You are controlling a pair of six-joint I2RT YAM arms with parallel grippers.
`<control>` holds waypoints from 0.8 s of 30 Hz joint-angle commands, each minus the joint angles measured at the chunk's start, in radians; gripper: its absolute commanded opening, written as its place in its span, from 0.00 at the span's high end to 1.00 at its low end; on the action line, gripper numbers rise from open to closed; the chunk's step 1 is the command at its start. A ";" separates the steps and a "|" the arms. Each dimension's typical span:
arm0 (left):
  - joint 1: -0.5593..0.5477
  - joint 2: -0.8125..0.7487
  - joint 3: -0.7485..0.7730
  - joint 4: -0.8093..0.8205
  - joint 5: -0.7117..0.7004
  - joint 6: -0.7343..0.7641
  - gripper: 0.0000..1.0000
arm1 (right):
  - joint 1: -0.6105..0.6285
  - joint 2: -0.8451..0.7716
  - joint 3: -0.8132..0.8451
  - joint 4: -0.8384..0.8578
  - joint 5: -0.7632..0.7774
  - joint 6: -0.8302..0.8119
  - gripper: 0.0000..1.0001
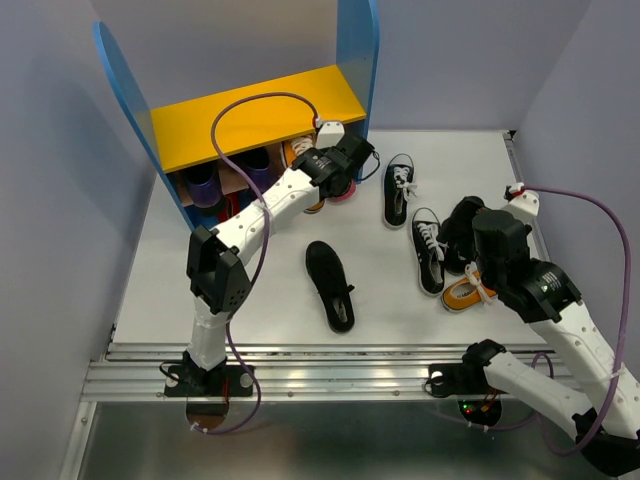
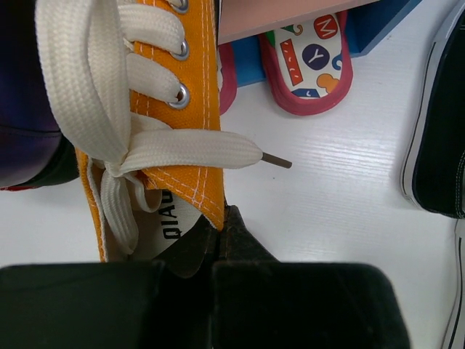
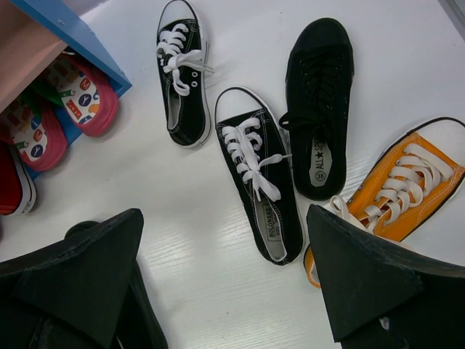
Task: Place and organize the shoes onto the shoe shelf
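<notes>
Nearest you in the overhead view, one all-black shoe [image 1: 330, 285] lies alone on the white desk [image 1: 280, 325], just below the middle of the frame. At lower right, your right claw [image 3: 224, 214] hangs over a cluster of shoes with its fingers spread wide and nothing between them. Under it, in the wrist view, lie a loose orange sneaker [image 3: 399, 189] at the right edge and a second all-black shoe [image 3: 320, 109] just beside it. The two black canvas sneakers [image 3: 258, 182] with white laces are there too, one at centre and one toward the top of the frame. Farther back, your left claw [image 2: 221, 233] is pressed together, pinching the collar of the other orange sneaker [image 2: 182, 109] near its heel. That sneaker's laced front runs up toward the lower board of the shoe shelf [image 1: 255, 125]. The shelf stands at the upper left of the overhead view, with blue side panels and a yellow top board, and the held sneaker is at the right end of its lower opening. Pink printed sandals [image 2: 305, 62] lie at the foot of the blue panel there, and dark purplish shoes [image 1: 205, 185] show under the yellow board.
</notes>
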 commanded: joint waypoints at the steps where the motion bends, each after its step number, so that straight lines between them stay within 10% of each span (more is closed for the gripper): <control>1: -0.006 -0.060 -0.016 0.115 -0.046 0.043 1.00 | -0.003 -0.013 0.036 -0.012 0.033 0.002 0.00; 24: 0.107 0.098 0.161 0.209 0.017 0.174 1.00 | -0.003 -0.062 0.034 -0.062 0.044 0.027 0.00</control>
